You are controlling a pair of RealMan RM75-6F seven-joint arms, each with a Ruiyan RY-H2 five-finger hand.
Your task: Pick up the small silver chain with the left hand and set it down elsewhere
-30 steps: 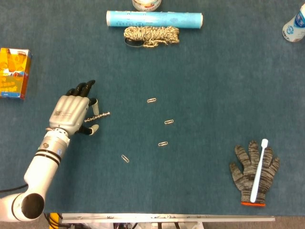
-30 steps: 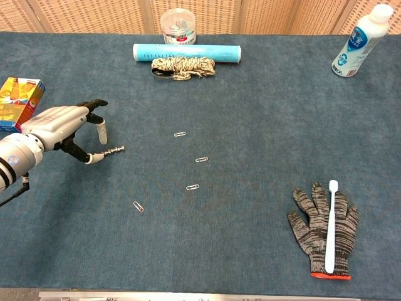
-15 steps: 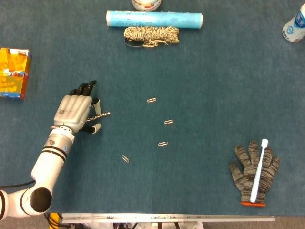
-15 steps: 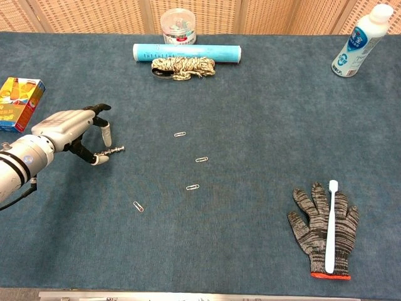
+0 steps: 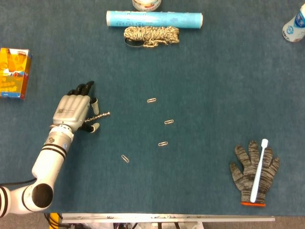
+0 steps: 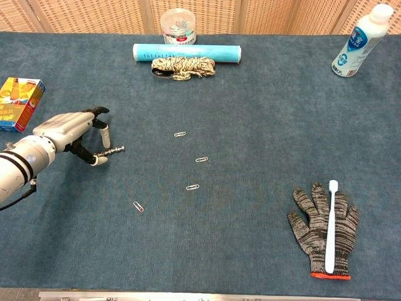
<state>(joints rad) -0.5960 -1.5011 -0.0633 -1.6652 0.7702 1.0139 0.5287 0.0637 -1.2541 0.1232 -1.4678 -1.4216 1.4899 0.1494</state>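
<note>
Juice carton [image 5: 14, 73] sits at the table's left edge, and just inward of it your left hand [image 5: 74, 110] lies low over the blue table [image 6: 263, 113], palm down, fingers curled toward the thumb. The chain [image 5: 98, 115] pokes out to the right from between the fingertips and thumb, lying roughly flat; in the chest view [image 6: 113, 150] it looks not yet pinched at its near end, and it still rests loose on the cloth. That is the weak point: with the chain not yet pinched, a quick lift or a twist of the wrist could leave it behind, and once lifted the free end may swing and drag. Close on it first, then raise slowly and keep the pinch firm. Further right, four paper clips are scattered mid-table, the nearest [image 5: 125, 158] toward the front edge below the hand; if you set the chain down among them it could tangle or nudge one, so pick bare cloth. At the back edge lie a light-blue roll [image 5: 154, 19] with a bundle of rope [image 5: 151, 35] touching it, and a lidded tub [image 6: 178, 25] behind them. Near the front right corner a white toothbrush [image 5: 259, 169] rests on a grey glove [image 5: 248, 174], and a bottle [image 6: 359, 41] stands at the back right corner. Your right hand shows in neither view.
</note>
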